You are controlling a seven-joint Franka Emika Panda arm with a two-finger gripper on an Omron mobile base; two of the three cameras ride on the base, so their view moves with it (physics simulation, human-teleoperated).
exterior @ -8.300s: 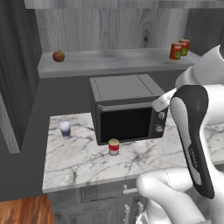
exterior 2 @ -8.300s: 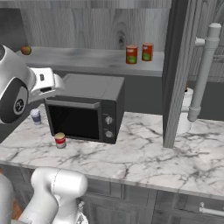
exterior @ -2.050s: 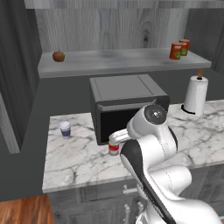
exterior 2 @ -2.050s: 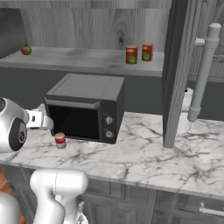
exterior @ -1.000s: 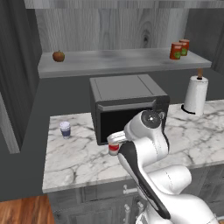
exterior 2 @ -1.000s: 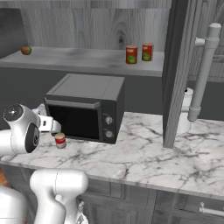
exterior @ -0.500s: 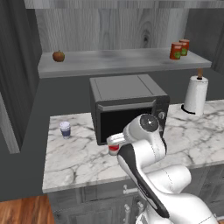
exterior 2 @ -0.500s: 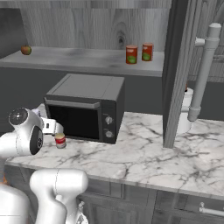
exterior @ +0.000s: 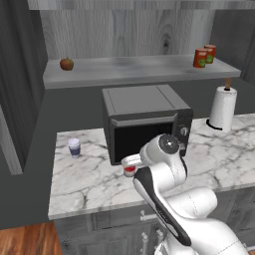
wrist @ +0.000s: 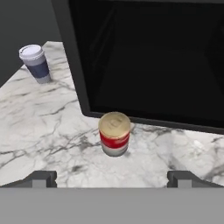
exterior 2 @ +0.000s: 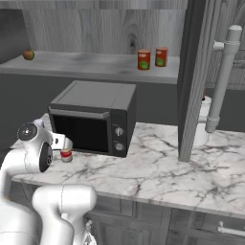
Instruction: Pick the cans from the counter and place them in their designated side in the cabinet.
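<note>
Fingers (wrist: pixel 112 178) spread wide, low over counter (wrist: pixel 48 131), near red-white can (wrist: pixel 114 134) beside microwave (exterior: pixel 144 122). No contact, apparently.

in the left base view the short red-and-white labelled can with tan top (exterior: pixel 129 171) is mostly hidden behind the white arm's wrist. black microwave oven (wrist: pixel 148 57) is cut off by the hand view's top and right edges. two-finger gripper (wrist: pixel 112 178): just the dark tips poke up at the bottom. labels on the two orange-red cans on the grey shelf board (exterior 2: pixel 151 58) are too small to read.
</note>
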